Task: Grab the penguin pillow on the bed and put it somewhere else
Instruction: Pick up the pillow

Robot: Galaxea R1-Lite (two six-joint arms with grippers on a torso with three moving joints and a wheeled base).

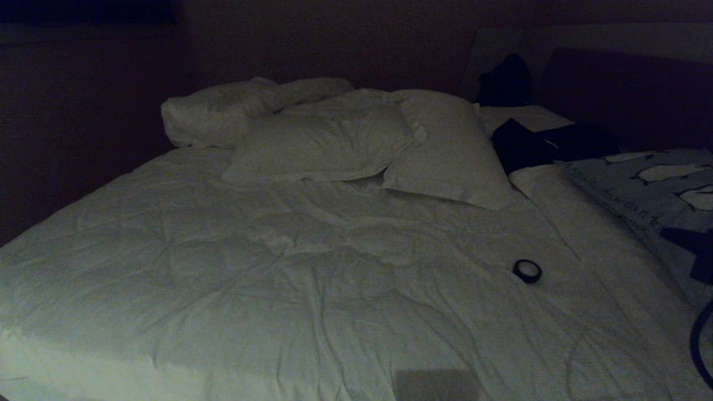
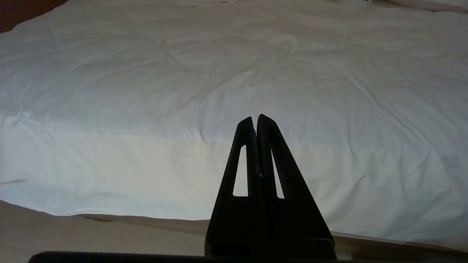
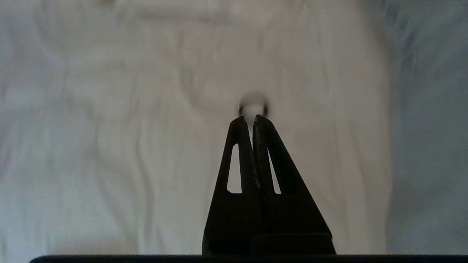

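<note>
the penguin pillow (image 1: 646, 186) lies at the right edge of the bed (image 1: 278, 289) in the head view, a grey-blue rectangle partly cut off by the frame, printed with pale penguin shapes outlined in black. a line of black handwritten lettering runs along its near edge, but the room is dim and the words cannot be read with any certainty. in the right wrist view the same grey-blue cloth (image 3: 427, 128) fills one side, lying against the wrinkled white duvet. the right gripper (image 3: 248, 117) hangs over that duvet with its two dark fingers pressed together and nothing between them; its tips point toward a small dark ring (image 3: 253, 106), blurred there, which the head view shows as a small black ring (image 1: 527, 270) lying on the duvet, apart from the pillow. a dark shape (image 1: 699, 253) at the right edge overlaps the pillow's near end and is probably part of the right arm. the left gripper (image 2: 255, 117) is also closed and empty, held above the near edge of the bed. two white pillows (image 1: 356, 145) lie at the head of the bed, with dark items (image 1: 551, 145) beside them.
</note>
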